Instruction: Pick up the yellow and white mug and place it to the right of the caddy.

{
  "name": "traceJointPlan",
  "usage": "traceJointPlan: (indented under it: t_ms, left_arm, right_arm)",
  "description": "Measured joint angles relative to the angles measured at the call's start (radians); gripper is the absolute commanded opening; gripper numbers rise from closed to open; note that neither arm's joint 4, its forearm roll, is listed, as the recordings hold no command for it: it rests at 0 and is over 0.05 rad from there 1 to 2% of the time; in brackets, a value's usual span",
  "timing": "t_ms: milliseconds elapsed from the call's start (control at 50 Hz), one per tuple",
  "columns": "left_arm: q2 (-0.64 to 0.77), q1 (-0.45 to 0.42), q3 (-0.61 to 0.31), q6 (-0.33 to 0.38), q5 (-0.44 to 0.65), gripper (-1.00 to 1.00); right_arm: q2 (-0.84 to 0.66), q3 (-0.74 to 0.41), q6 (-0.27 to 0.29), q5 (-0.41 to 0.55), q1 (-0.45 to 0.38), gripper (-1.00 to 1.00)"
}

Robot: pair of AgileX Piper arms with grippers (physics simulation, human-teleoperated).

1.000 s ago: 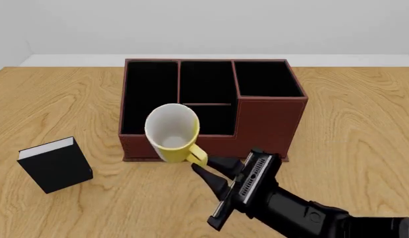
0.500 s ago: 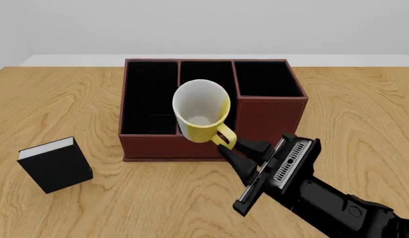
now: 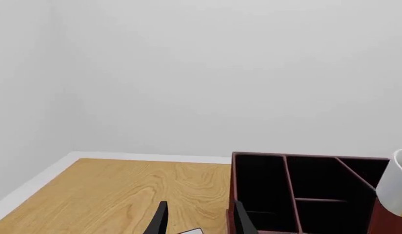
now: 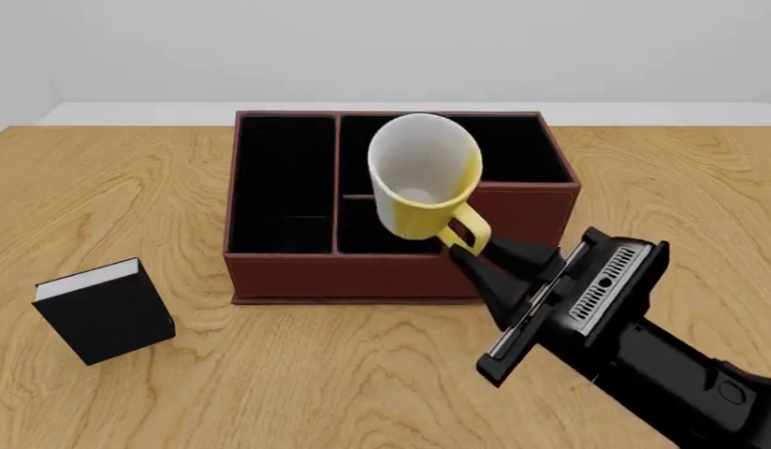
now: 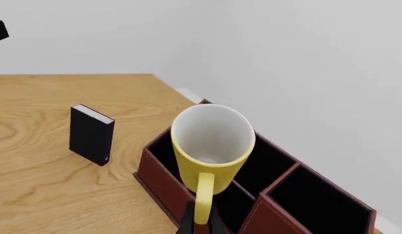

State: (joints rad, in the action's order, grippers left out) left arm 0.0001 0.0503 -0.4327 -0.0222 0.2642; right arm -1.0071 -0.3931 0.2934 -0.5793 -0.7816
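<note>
The yellow and white mug (image 4: 423,178) hangs in the air above the caddy (image 4: 399,210), tilted with its white inside facing the front camera. My right gripper (image 4: 471,249) is shut on the mug's yellow handle (image 4: 467,231). In the right wrist view the mug (image 5: 211,146) sits just ahead of the fingers, handle (image 5: 203,197) between them, over the caddy (image 5: 266,180). In the left wrist view my left gripper (image 3: 197,222) is open and empty, with the caddy (image 3: 305,195) ahead and the mug's edge (image 3: 397,183) at the frame side. The left arm is out of the front view.
A small black book with white pages (image 4: 106,310) stands on the wooden table (image 4: 685,206) left of the caddy; it also shows in the right wrist view (image 5: 91,134). A white wall rises behind the table's far edge.
My right gripper has carried the mug up and to the right, from in front of the caddy's left-front part to above its middle-right compartments. The book and caddy have not moved.
</note>
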Motion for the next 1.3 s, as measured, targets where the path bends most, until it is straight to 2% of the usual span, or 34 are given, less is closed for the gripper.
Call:
traceJointPlan:
  t_ms: [600,1300]
  left_arm:
    - [0.0,-0.017,-0.013,0.009,0.011,1.0]
    - [0.0,-0.034,-0.017,0.027,0.019,1.0]
  right_arm:
    - [0.143,-0.012,0.019,0.114,0.099,-1.0]
    - [0.276,-0.015,0.01,0.221,0.255,-1.0]
